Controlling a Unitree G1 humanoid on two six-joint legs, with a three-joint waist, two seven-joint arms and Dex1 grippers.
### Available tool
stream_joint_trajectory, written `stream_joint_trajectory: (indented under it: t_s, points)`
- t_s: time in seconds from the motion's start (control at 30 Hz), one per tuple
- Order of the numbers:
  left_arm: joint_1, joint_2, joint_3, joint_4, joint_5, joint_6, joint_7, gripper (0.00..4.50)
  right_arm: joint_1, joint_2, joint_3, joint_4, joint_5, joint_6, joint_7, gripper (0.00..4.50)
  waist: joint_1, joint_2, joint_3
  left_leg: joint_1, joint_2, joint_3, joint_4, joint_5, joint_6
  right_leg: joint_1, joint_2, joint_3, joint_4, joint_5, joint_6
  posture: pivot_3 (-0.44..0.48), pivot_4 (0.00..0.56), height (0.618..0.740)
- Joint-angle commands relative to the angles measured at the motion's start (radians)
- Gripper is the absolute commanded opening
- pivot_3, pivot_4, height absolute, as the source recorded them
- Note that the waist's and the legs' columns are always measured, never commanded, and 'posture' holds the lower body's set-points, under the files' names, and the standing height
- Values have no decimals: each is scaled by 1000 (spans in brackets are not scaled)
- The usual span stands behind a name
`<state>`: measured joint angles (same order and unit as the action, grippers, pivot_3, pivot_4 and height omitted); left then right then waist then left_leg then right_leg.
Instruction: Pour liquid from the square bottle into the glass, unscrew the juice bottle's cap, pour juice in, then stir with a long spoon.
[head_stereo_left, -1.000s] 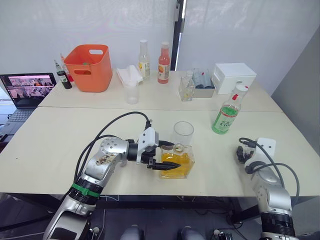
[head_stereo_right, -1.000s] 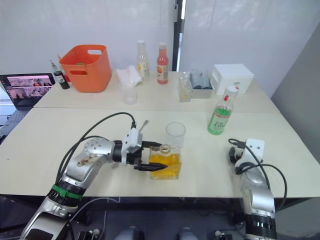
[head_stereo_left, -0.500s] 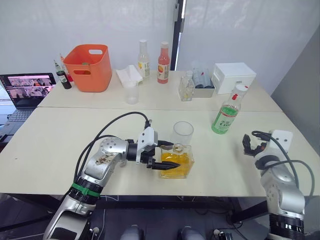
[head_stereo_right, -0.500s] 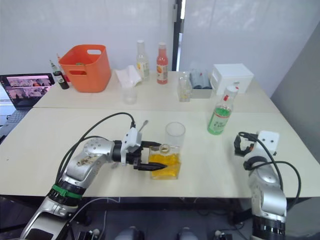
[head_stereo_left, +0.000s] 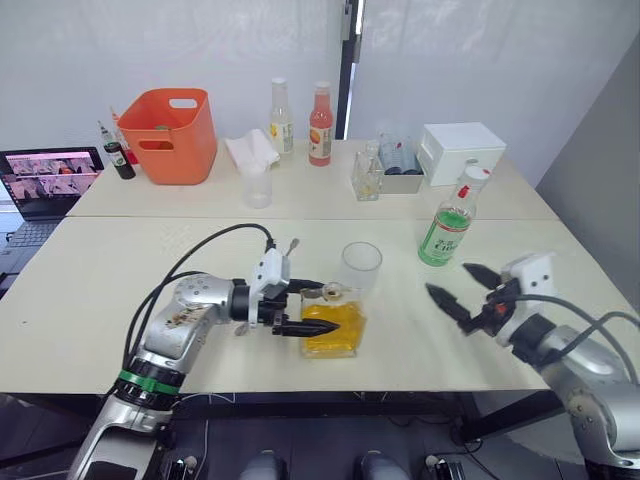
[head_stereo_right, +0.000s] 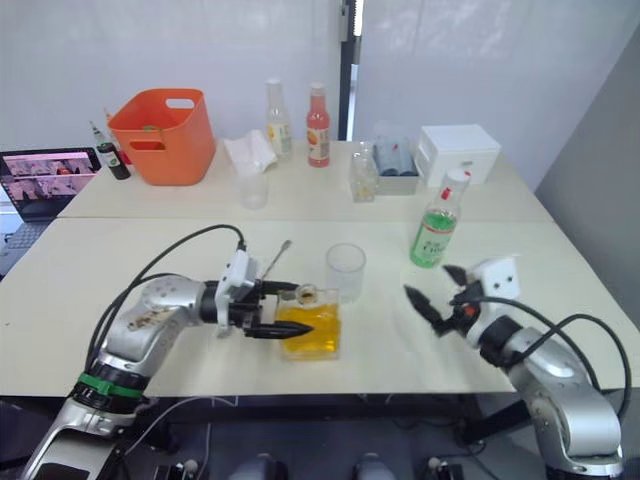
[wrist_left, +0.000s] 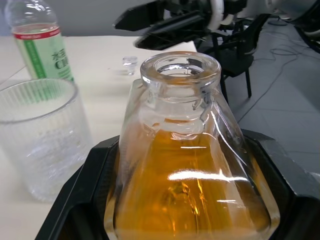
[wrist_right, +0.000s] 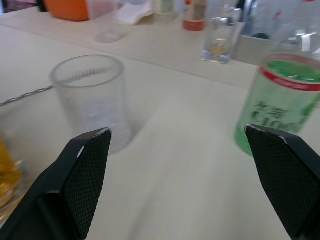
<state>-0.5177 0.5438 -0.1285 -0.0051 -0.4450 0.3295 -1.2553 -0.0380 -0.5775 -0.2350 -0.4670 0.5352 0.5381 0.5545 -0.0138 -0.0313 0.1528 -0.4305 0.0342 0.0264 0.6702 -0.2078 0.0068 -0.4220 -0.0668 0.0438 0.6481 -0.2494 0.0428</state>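
Left gripper (head_stereo_left: 312, 312) closed around the square bottle (head_stereo_left: 333, 326) at the table's near edge, its neck open, right gripper (head_stereo_left: 448, 288) spread wide and empty, the glass (head_stereo_left: 361, 270) just behind the bottle, what looks like the long spoon (head_stereo_right: 276, 257) beside it, the juice bottle (head_stereo_left: 449, 226) farther right.

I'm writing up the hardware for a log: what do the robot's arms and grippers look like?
Both arms are silver-grey metal with black cables looping along them. The left arm wears a green band. Each wrist carries a white block; the left gripper and right gripper have two black tapered fingers with textured inner pads.
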Motion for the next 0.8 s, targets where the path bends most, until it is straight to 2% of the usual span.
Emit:
stream_joint_trajectory:
  t_s: [0.03, 0.33, 0.57, 0.67, 0.8]
  points:
    - [-21, 27, 96, -82, -87, 19, 1, 2786, -10, -11, 29, -46, 11, 8, 20, 4500, 0, 0, 0, 0, 0, 0, 0, 0, 0, 0, 0, 0, 0, 0, 0, 0, 150, 715]
    - [-63, 92, 167, -13, -40, -1, 51, 2786, -63, 13, 94, -7, -7, 19, 10, 4500, 8, 0, 0, 0, -1, 0, 0, 0, 0, 0, -1, 0, 0, 0, 0, 0, 150, 715]
    - [-167, 63, 148, 130, 51, -105, 114, 2786, -96, 21, 110, 1, -4, 20, 2, 4500, 13, -2, 2, -1, -1, 0, 0, 0, 0, 0, 0, -1, 0, 0, 0, 0, 150, 715]
    - [-257, 14, 120, 260, 116, -194, 139, 2786, -107, 21, 112, 0, 0, 20, 4, 4500, 18, -3, 2, -1, -1, 0, 1, 0, 0, 0, -1, -1, 0, 0, 0, 0, 150, 715]
    - [-383, -51, 97, 508, 215, -392, 170, 2786, -118, 18, 114, -29, 22, 31, 15, 4500, 25, -3, 2, -3, -2, 0, 3, 0, 0, 0, -1, -1, 0, 0, 0, 0, 150, 715]
